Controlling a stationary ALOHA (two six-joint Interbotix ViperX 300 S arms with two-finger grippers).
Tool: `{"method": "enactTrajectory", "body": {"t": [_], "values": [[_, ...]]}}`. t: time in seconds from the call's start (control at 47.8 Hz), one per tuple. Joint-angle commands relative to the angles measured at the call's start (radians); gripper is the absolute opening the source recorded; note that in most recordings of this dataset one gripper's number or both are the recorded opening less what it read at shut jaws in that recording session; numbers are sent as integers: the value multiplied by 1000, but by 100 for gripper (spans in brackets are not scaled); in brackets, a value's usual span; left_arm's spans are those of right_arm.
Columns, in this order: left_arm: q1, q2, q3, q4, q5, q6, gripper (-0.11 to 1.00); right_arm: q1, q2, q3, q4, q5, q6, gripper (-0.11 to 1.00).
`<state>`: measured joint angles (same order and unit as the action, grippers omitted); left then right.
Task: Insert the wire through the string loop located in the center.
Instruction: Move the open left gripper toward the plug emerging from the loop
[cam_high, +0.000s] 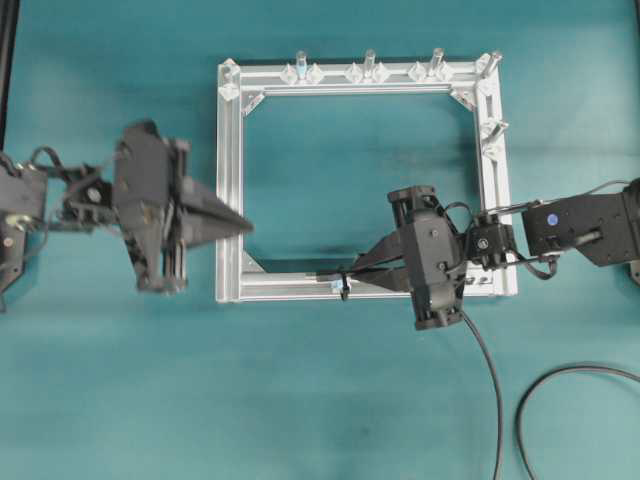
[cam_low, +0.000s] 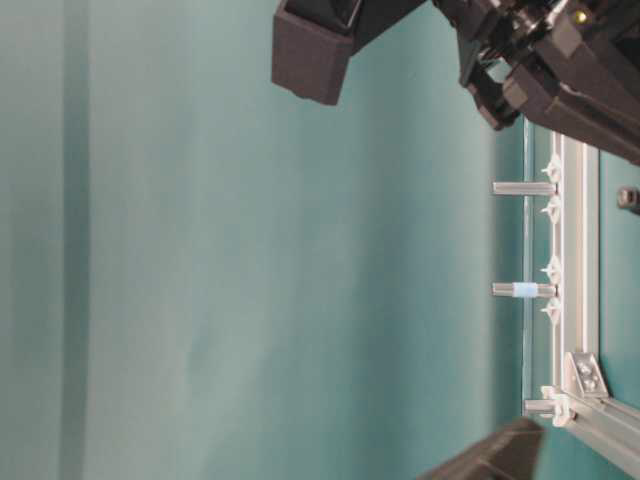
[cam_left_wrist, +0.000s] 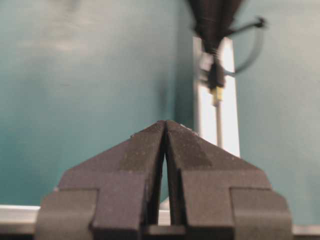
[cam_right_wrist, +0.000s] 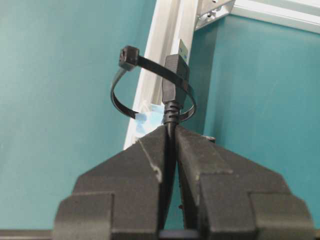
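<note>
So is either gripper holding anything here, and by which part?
The right gripper pinches the wire just behind its plug, at the ribbed collar, with the plug poking through the string loop. The left gripper is shut on nothing.

A teal tabletop (cam_high: 330, 400) is seen in every view; its surface is matte and unevenly coloured. Soft dark shading is noted on the tabletop just inside the near rail of the silver frame (cam_high: 230, 180), and fainter mottled patches are noted nearer the lower edge of the overhead view, well apart from that frame. A dark strip (cam_high: 8, 60) is seen at the upper left corner, far to the left of the frame. In the table-level view, broad pale and dark bands are seen on the teal backdrop (cam_low: 200, 250) beyond the frame. Lighting is diffuse.
</note>
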<state>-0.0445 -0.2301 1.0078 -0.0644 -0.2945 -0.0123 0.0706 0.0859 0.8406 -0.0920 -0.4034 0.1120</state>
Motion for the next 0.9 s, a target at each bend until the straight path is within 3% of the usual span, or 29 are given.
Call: {"method": "enactTrajectory", "body": {"t": [0.0, 0.23, 0.565, 0.88], "values": [[-38, 21, -31, 3, -5, -9, 0, -3, -11, -17, 2, -9, 0, 7], [-100, 61, -58, 3, -3, 0, 0, -3, -12, -18, 2, -9, 0, 7], [-97, 64, -60, 3, 11, -2, 0, -3, -12, -18, 2, -9, 0, 7], [-83, 100, -107, 3, 135, -6, 0, -3, -12, -18, 2, -9, 0, 7]]}}
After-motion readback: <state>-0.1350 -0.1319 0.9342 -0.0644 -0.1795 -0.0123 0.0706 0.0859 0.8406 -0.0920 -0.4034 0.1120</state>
